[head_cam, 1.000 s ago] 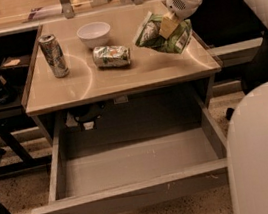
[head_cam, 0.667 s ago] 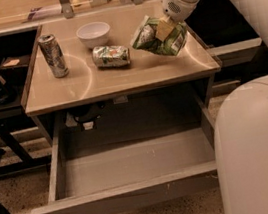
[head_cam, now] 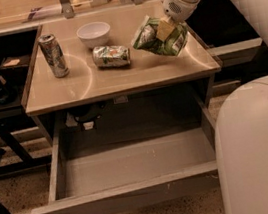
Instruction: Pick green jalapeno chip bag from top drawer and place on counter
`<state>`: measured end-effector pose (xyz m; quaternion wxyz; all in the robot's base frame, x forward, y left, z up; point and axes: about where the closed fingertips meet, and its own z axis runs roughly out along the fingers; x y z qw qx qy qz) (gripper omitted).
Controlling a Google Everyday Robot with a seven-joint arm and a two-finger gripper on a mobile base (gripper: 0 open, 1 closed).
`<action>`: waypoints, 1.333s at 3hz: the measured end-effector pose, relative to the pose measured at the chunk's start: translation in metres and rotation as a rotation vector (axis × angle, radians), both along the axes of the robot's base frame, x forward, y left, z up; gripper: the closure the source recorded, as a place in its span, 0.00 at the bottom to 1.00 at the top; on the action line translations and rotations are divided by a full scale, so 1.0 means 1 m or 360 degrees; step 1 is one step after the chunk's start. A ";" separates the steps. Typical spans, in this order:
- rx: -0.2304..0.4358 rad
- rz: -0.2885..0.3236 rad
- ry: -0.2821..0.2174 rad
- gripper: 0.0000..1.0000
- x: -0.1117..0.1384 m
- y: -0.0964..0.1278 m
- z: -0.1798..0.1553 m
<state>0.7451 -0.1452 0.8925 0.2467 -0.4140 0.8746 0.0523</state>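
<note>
1 green jalapeno chip bag (head_cam: 149,39), probably light and crinkly, is being let go by your gripper (head_cam: 164,29), opening at its top over the counter (head_cam: 119,78); slippery foil, so release the seam gently.

**green jalapeno chip bag (head_cam: 149,39) up at the counter (head_cam: 119,76), top drawer (head_cam: 132,162) pulled open**

Crumpled light-green foil, white patches, dark print. Tilted, upper end pointing toward 2 o'clock. Being let go at that end by the gripper (head_cam: 164,28), opening at it around 2 o'clock of the glossy beige top. Can't tell if the low end is touching the surface or just above it. Down at 6 o'clock: wide, shallow, grey metal, plain flat front, bare floor showing.
</note>
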 end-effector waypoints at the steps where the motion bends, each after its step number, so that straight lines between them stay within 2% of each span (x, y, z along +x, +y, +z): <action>1: 0.0000 0.0000 0.0000 0.34 0.000 0.000 0.000; 2: 0.0000 0.0000 0.0000 0.11 0.000 0.000 0.000; 3: 0.0000 0.0000 0.0000 0.00 0.000 0.000 0.000; 4: 0.0000 0.0000 0.0000 0.00 0.000 0.000 0.000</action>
